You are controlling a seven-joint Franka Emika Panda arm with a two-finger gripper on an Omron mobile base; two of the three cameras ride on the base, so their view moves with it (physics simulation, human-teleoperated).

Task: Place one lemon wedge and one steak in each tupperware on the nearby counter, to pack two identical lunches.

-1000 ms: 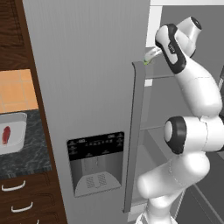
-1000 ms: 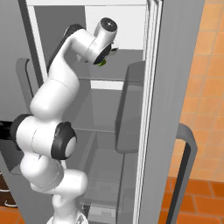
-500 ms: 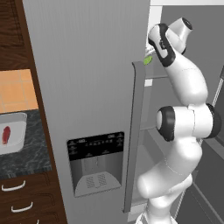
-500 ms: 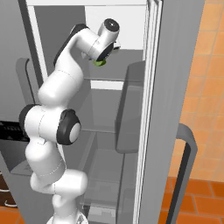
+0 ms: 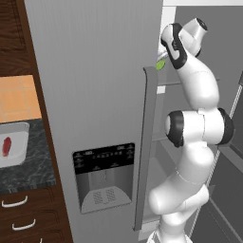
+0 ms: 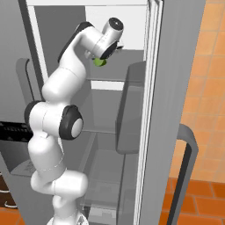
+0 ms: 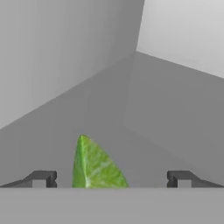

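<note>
A yellow-green lemon wedge (image 7: 96, 166) lies on a grey shelf inside the open fridge. My gripper (image 7: 110, 179) is open around it, one fingertip (image 7: 41, 178) on each side with clear gaps. The same lemon wedge (image 5: 160, 65) peeks out past the fridge door's edge, just under my hand, and the lemon wedge (image 6: 100, 62) shows below the wrist in the right base view. Far left, a light-grey tupperware (image 5: 19, 130) sits on the speckled counter (image 5: 28, 168) with a red steak (image 5: 6, 146) in it.
The grey fridge door (image 5: 95, 95) with its tall handle (image 5: 144, 147) and dispenser panel (image 5: 102, 175) stands between the counter and the fridge interior. The other open door (image 6: 176, 88) is on the right. Lower fridge shelves (image 6: 105, 162) lie beneath the arm. Brown drawers (image 5: 19, 218) sit under the counter.
The arm's elbow has swung and the hand has reached further in over the lemon wedge. The wedge has not moved. The jaws have stayed open.
</note>
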